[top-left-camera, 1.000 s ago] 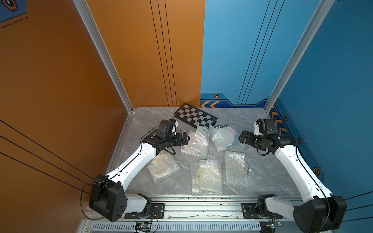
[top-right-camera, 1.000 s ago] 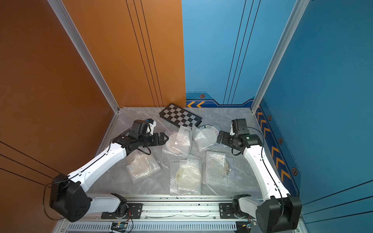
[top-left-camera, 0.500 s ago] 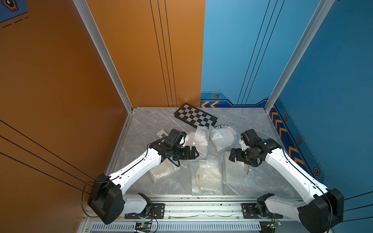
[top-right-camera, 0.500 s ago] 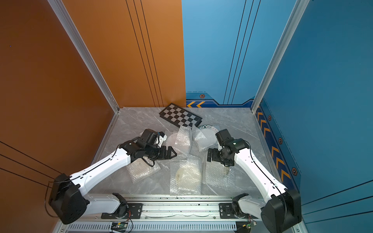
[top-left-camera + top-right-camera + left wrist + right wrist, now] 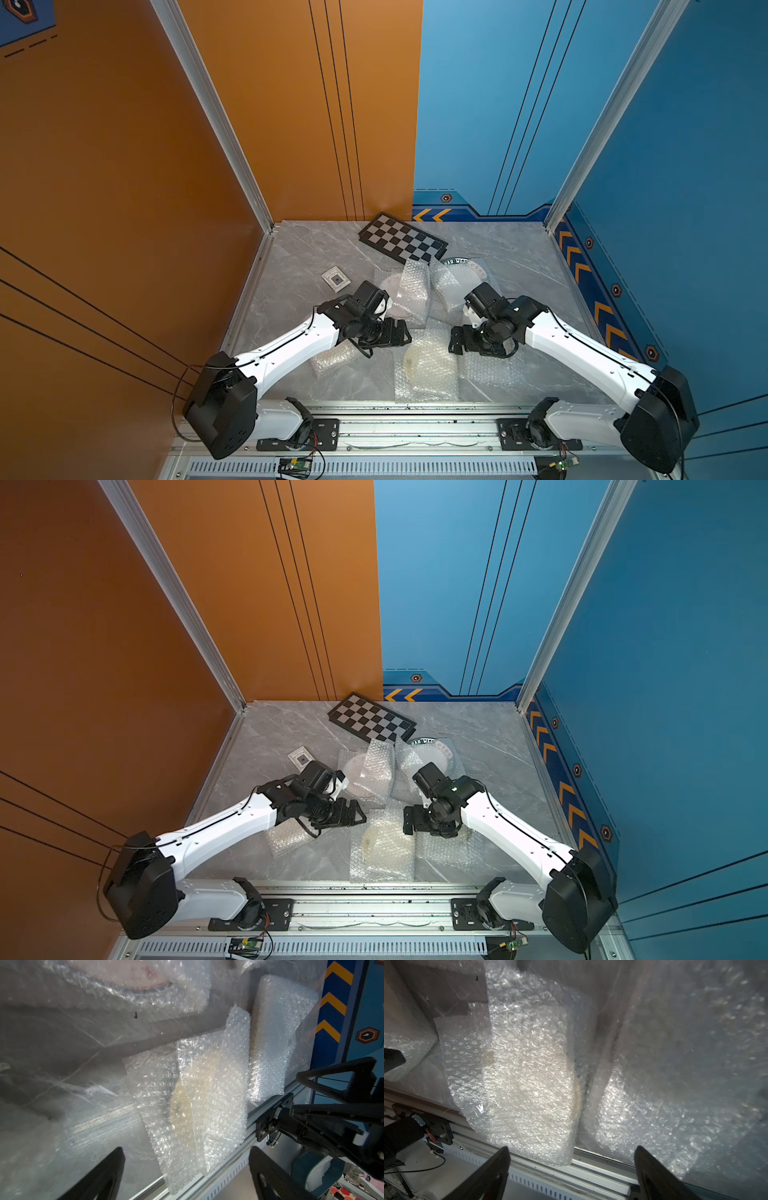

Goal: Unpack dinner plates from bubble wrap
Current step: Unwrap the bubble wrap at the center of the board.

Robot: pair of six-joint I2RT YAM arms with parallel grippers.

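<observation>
Bubble wrap (image 5: 409,286): clear, crinkly sheets folded round each plate. Five bundles lie on the grey marble table (image 5: 299,257), all wrapped as far as the views show.
Middle bundle (image 5: 382,845): closest to the near rail and between the two arms. A pale yellow plate (image 5: 417,361) shows through the plastic.
Long axis: the middle bundle runs near to far, with its short far edge towards the grippers.
Left gripper (image 5: 405,336): fingers spread wide with nothing between them, hanging just by the bundle's far left corner.
Right gripper (image 5: 454,343): also spread and empty, just by the far right corner, above the seam with the right near bundle (image 5: 492,368).
Nearer arm: about equal, since the middle bundle lies on the near side of both tools and between them.
Other bundles: the left near bundle (image 5: 332,359) lies partly under the left forearm. Two lie farther back, one showing a lettered-rim plate (image 5: 457,266).
Bystanders: a checkerboard (image 5: 401,243) by the far wall and a small card (image 5: 336,279) at the far left.
Judgement: each gripper probably needs to drop onto a loose flap at its own corner, and the flap's edge is hard to pick out.
</observation>
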